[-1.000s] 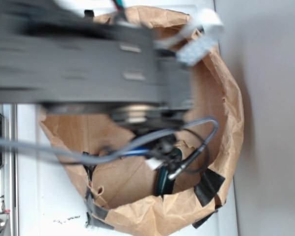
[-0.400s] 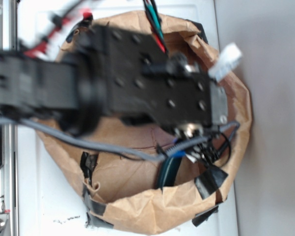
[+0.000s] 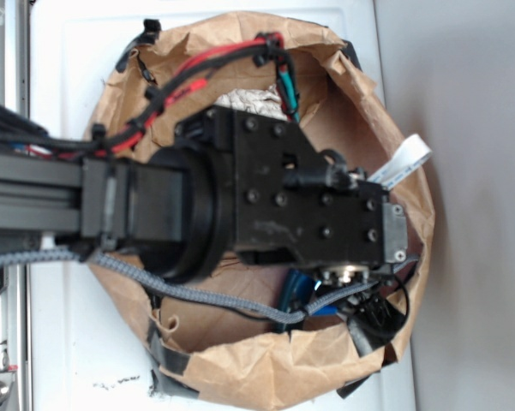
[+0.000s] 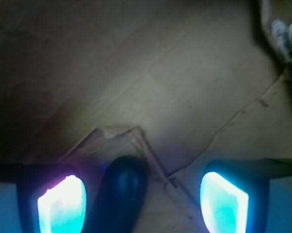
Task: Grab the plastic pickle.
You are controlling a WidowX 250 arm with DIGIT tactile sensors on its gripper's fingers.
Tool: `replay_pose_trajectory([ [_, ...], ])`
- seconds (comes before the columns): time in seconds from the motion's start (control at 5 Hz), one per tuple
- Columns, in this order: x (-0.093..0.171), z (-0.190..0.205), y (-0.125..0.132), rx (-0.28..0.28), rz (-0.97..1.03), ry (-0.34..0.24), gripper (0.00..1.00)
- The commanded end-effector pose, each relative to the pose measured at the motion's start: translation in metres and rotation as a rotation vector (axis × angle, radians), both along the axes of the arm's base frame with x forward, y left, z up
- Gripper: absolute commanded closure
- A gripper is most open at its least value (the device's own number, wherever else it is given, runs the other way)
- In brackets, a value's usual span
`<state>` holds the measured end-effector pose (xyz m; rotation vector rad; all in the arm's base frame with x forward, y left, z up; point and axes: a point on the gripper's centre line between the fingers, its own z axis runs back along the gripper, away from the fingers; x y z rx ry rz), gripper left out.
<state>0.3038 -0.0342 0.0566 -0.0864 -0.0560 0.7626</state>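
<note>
The plastic pickle is a dark, glossy, rounded piece lying on the brown paper floor. In the wrist view it sits between my two glowing fingers, close to the left finger and well apart from the right one. My gripper is open and nothing is clamped. In the exterior view only a teal sliver of the pickle shows under the black wrist housing, which hides the fingers.
A rolled-down brown paper bag walls in the whole work area, patched with black tape. A crumpled off-white paper wad lies at the bag's far side, also visible at the wrist view's upper right as the wad. Cables drape over the rim.
The arm has swung round and its wrist has shifted toward the bag's lower right, settling over the pickle. More of the pickle is now covered by the housing.
</note>
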Motion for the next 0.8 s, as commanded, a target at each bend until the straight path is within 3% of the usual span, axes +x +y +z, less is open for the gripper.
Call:
replay_pose_trajectory([
  [0.0, 0.000, -0.017, -0.009, -0.017, -0.031, 0.011, 0.00],
  [0.2, -0.003, -0.022, -0.010, -0.037, -0.025, 0.047, 0.22],
  [0.4, -0.004, -0.016, -0.012, -0.026, 0.002, 0.046, 1.00],
  [0.6, 0.002, 0.007, -0.002, -0.057, 0.011, -0.010, 1.00],
])
